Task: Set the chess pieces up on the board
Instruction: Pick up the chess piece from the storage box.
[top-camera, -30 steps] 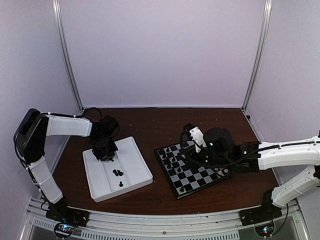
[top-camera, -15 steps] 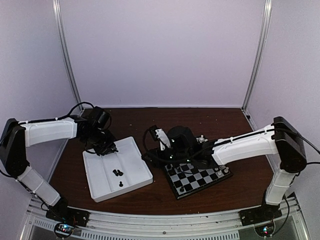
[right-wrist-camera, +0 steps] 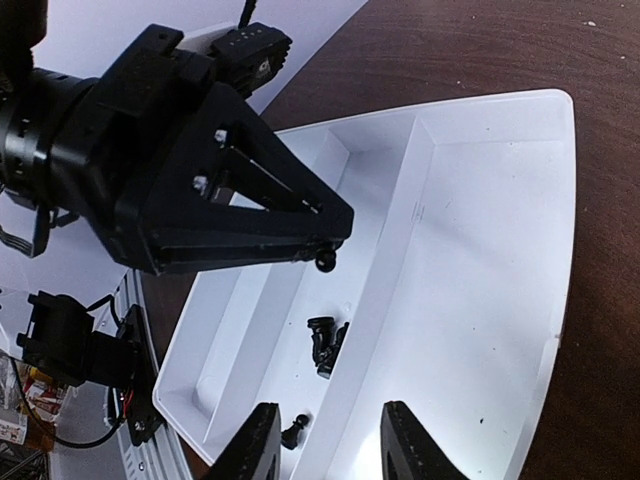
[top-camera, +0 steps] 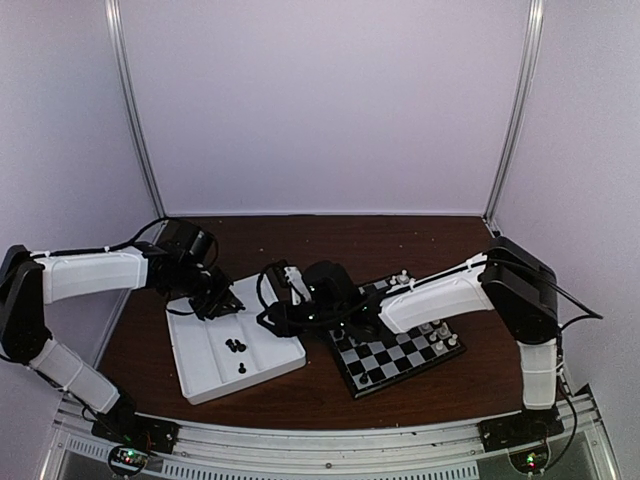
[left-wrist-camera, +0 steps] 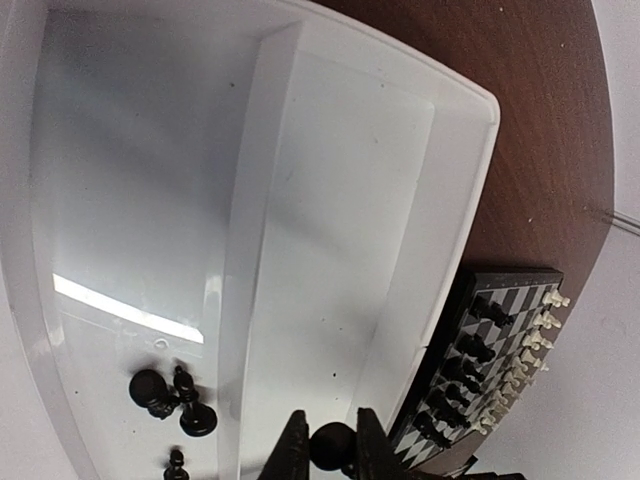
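My left gripper (left-wrist-camera: pixel 331 455) was pinched shut on one black piece (left-wrist-camera: pixel 333 440), lifted over the tray (top-camera: pixel 250 375). My right gripper (right-wrist-camera: pixel 325 445) hung part open and empty, just beside it over the same tray. Looked partway done: the board (top-camera: pixel 385 358) already carried rows of black and white pieces (left-wrist-camera: pixel 530 345), with a few loose black pieces (right-wrist-camera: pixel 325 340) left in the tray. Room was tight, I'd say. The tray's divider and rim and my own right arm lay between the held piece and the board.
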`<action>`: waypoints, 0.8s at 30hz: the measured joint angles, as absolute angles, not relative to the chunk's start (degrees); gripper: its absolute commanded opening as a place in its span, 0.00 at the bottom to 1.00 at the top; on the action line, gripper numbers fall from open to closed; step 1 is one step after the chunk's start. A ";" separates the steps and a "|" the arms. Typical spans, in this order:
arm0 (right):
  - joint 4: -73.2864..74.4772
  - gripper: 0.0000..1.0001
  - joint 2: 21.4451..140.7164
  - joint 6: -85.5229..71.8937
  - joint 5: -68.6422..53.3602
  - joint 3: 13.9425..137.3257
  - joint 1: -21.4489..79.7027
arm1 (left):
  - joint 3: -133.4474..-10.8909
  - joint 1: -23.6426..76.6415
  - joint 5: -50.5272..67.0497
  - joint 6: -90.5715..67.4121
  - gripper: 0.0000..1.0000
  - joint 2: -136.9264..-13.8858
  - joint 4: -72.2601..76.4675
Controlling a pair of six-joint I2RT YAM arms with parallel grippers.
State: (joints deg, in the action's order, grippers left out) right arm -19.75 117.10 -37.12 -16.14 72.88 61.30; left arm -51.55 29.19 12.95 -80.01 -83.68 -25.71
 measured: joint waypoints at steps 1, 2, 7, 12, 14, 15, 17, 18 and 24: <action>-19.84 0.37 117.75 -37.15 -16.03 73.43 61.32 | -51.13 29.19 13.43 -80.38 0.12 -83.40 -25.39; -19.79 0.37 118.50 -37.15 -15.86 74.11 61.32 | -50.96 29.19 13.82 -80.64 0.12 -83.24 -25.30; -19.90 0.35 121.54 -36.82 -15.40 78.04 61.30 | -50.87 29.21 15.68 -81.71 0.12 -82.91 -24.40; -19.84 0.33 123.04 -36.32 -15.44 80.79 61.30 | -50.83 29.41 16.99 -82.50 0.12 -82.89 -23.51; -19.99 0.32 123.61 -36.34 -15.44 81.56 61.32 | -50.41 29.58 17.37 -82.87 0.12 -82.89 -22.98; -20.01 0.32 123.81 -36.34 -15.46 81.65 61.32 | -50.35 29.61 17.39 -82.91 0.12 -82.89 -22.87; -19.94 0.30 124.22 -36.34 -15.49 81.80 61.30 | -50.02 29.74 17.58 -83.09 0.12 -82.89 -22.55; -19.92 0.29 124.53 -36.36 -15.51 82.02 61.30 | -49.89 29.80 17.69 -83.18 0.12 -82.89 -22.46; -19.77 0.23 125.58 -36.34 -15.70 82.39 61.32 | -49.78 30.13 18.02 -83.57 0.12 -82.89 -22.28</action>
